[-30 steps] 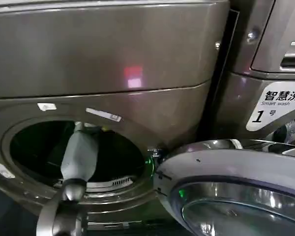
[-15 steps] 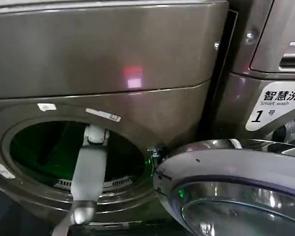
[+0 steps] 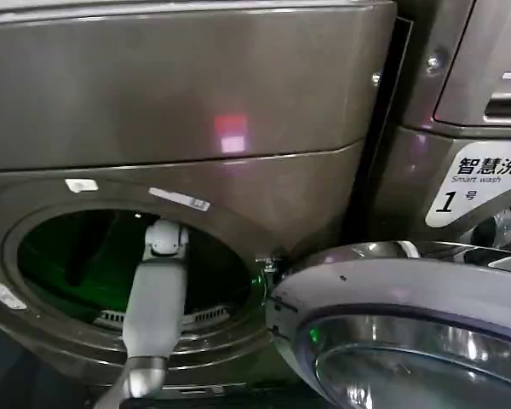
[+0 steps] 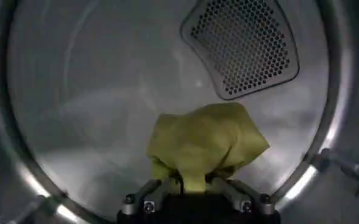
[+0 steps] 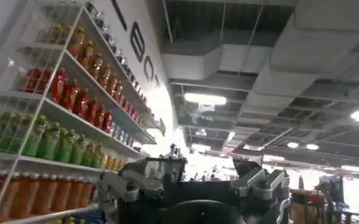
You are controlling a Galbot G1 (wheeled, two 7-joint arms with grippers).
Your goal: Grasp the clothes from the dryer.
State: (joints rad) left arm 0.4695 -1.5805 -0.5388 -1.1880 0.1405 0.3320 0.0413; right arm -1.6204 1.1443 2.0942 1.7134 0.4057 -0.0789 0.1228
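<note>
Your left arm (image 3: 156,294) runs up from the bottom of the head view, left of centre, through the round porthole of the dryer (image 3: 187,94) and into the dark drum. The grey-rimmed glass door (image 3: 400,332) hangs open in the lower right of that frame.

In the left wrist view the left gripper (image 4: 192,190) sits at the bottom centre, its two fingers (image 4: 147,193) angled inward toward each other. The yellow-green piece of the clothes (image 4: 206,141) bunches directly above them in the frame, centre and slightly right, and its lower folds drop down between the finger ends. The fingers appear closed onto that fabric, though the contact itself is partly hidden by the cloth. The bundle is wider than it is tall in this frame, so its long axis runs across the line of the fingers. A perforated vent (image 4: 243,45) sits on the drum's back wall at upper right.

The cloth lies straight ahead of the left gripper, so this arm is by far the nearer one.

Your right gripper (image 5: 194,182), at the bottom of the right wrist view, faces shop shelves of bottles (image 5: 51,122) with its fingers spread and nothing between them.
</note>
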